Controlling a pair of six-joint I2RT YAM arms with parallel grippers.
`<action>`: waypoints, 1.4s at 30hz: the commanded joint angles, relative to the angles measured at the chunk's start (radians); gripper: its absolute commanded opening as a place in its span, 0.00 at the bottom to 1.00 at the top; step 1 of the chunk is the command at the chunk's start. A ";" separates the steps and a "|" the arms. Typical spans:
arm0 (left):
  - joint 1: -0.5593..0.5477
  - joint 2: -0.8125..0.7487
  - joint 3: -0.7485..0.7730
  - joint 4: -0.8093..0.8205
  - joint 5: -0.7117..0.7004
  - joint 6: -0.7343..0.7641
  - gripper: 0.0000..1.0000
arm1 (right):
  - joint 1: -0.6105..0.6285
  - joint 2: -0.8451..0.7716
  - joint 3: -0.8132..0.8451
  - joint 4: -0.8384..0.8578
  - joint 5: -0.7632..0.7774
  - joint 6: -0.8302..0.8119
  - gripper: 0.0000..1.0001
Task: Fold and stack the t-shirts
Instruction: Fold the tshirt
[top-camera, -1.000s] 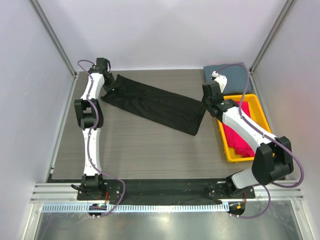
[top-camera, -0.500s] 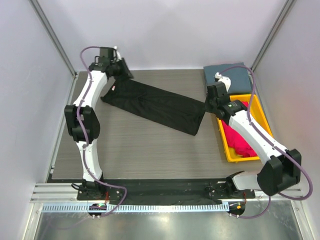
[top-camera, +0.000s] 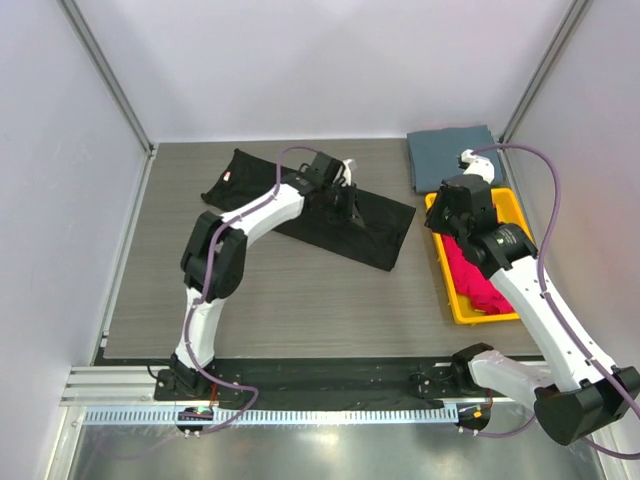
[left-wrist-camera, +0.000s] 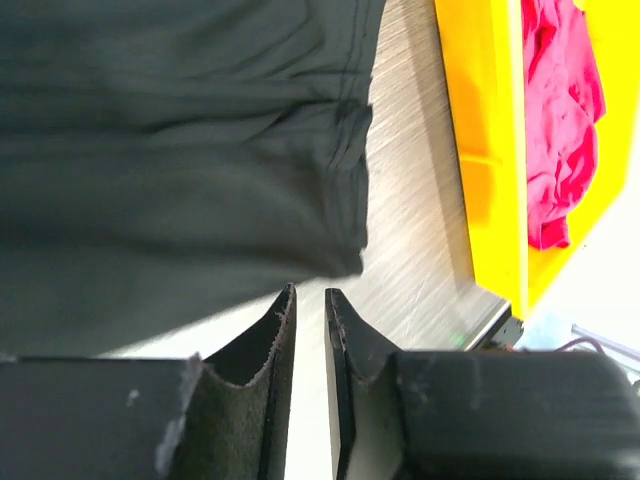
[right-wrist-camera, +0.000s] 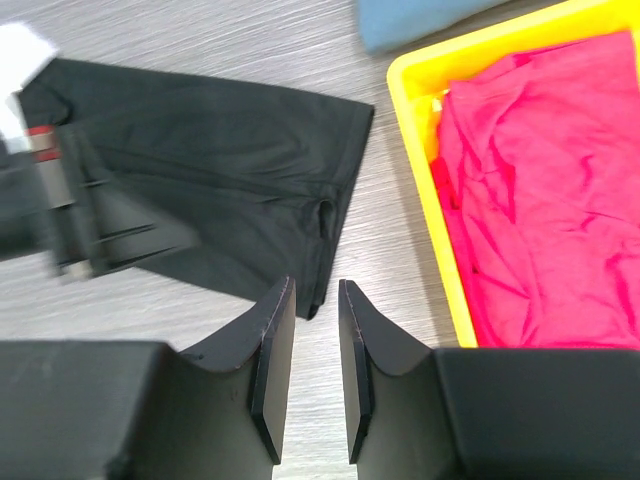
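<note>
- One black t-shirt (top-camera: 372, 226) lies flat as a long band across the table (top-camera: 280, 290). It runs from the far left towards the right, and its right end is near the tray.
- One grey-blue t-shirt (top-camera: 450, 152) lies folded at the far right corner, just beyond the tray.
- One yellow tray (top-camera: 480, 318) sits at the right edge of the table. It holds a crumpled heap of magenta-red t-shirts (top-camera: 470, 275); I cannot count how many.
- Two grippers noted, neither holding anything.
- I see the left gripper (left-wrist-camera: 310, 292) over the middle of the black t-shirt, its fingers a narrow slit apart with nothing between them.
- I see the right gripper (right-wrist-camera: 316, 285) above the table between the black t-shirt's right end and the yellow tray, its fingers slightly parted and empty.
</note>
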 joint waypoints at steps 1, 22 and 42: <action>-0.035 0.053 0.086 0.077 0.018 -0.053 0.18 | -0.003 -0.022 -0.015 0.030 -0.060 -0.020 0.30; -0.103 0.069 -0.187 0.086 -0.057 -0.075 0.13 | -0.002 -0.065 -0.081 0.051 -0.094 -0.012 0.30; -0.123 -0.636 -0.909 -0.058 -0.345 -0.173 0.13 | 0.014 0.117 -0.256 0.132 -0.498 0.022 0.25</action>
